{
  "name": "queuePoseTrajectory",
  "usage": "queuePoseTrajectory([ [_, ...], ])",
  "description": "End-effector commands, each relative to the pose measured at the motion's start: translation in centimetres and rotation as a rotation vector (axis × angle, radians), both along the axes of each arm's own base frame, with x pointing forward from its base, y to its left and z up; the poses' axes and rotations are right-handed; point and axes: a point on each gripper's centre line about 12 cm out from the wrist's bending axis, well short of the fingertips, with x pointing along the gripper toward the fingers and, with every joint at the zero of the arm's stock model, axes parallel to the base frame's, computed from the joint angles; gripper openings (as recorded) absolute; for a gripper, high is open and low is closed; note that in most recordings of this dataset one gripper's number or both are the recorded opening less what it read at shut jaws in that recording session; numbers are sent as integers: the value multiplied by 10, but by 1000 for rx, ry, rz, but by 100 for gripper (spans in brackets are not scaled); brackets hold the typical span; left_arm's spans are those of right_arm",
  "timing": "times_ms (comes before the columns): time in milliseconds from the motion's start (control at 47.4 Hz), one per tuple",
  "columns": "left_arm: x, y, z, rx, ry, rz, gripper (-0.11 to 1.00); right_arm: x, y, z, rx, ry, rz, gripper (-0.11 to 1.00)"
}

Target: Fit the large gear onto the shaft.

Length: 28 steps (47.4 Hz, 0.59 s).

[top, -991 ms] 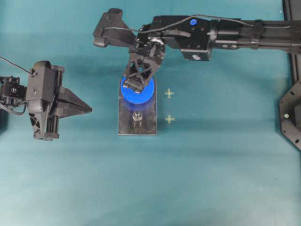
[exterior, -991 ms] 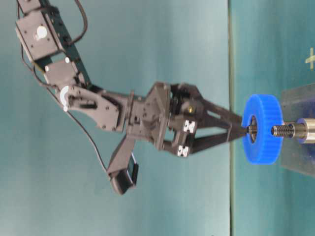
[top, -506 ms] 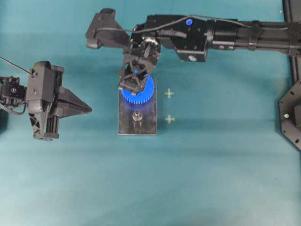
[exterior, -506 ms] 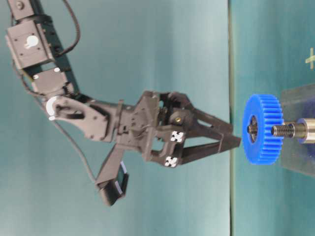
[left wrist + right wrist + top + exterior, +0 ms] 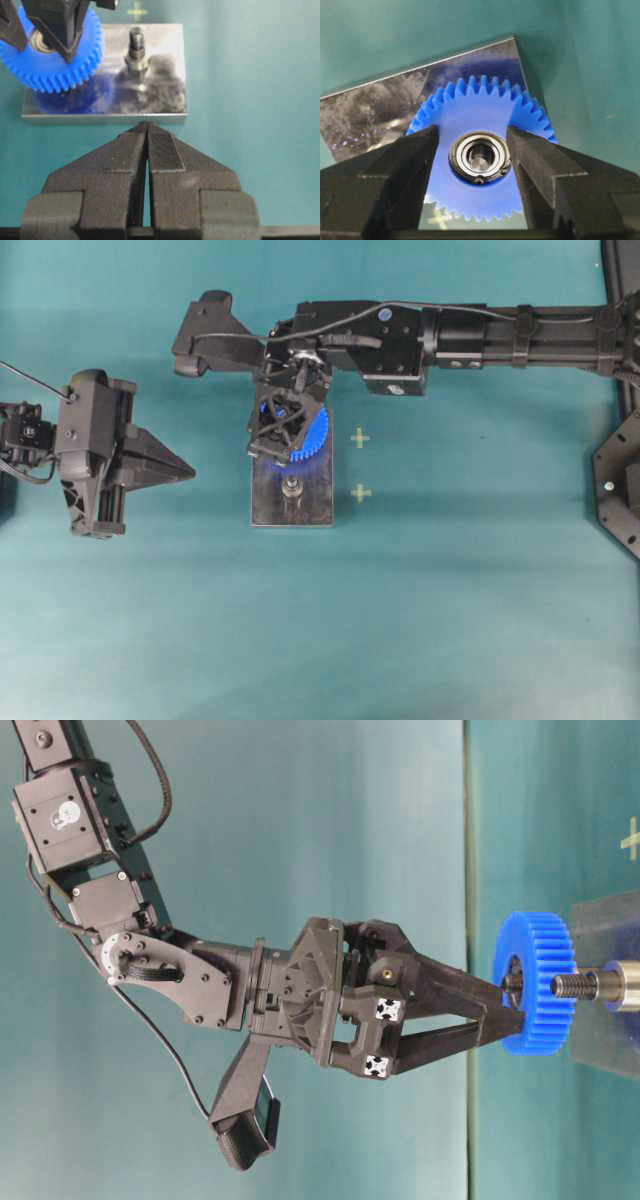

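The large gear [image 5: 312, 435] [image 5: 540, 982] [image 5: 50, 65] [image 5: 480, 107], bright blue with a metal bearing hub, sits on the far shaft of the grey block [image 5: 310, 505] [image 5: 165, 95]. That shaft's tip [image 5: 479, 162] shows inside the hub. The twin shaft [image 5: 291, 487] [image 5: 136, 50] [image 5: 590, 985] stands bare beside it. My right gripper [image 5: 275, 445] [image 5: 508, 1005] [image 5: 472, 131] is open, its fingers straddling the hub with their tips against the gear's face. My left gripper [image 5: 190, 473] [image 5: 147, 125] is shut and empty, left of the block and apart from it.
Two yellow cross marks [image 5: 360, 438] [image 5: 361, 493] lie on the teal table just right of the block. A black frame [image 5: 620, 480] stands at the right edge.
The right gripper drew back off the gear half a second ago and has come back against its face, shifted slightly left. The gear's teeth, blurred a second ago, are sharp. Left arm unmoved.
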Motion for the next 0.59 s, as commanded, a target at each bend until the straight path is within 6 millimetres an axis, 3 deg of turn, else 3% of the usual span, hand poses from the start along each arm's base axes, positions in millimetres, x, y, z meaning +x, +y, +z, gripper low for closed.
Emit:
queuePoseTrajectory([
  [0,2,-1,5,-2,-21,-2,0,3,0,20,-6,-49,3,64],
  [211,3,-1,7,-2,-28,-2,0,1,0,55,-22,-110,24,64],
  [359,2,-1,7,-1,-29,-3,0,-12,3,76,-47,-147,82,64],
  [570,2,-1,8,-2,-31,-4,0,-42,12,84,-57,-187,99,64],
])
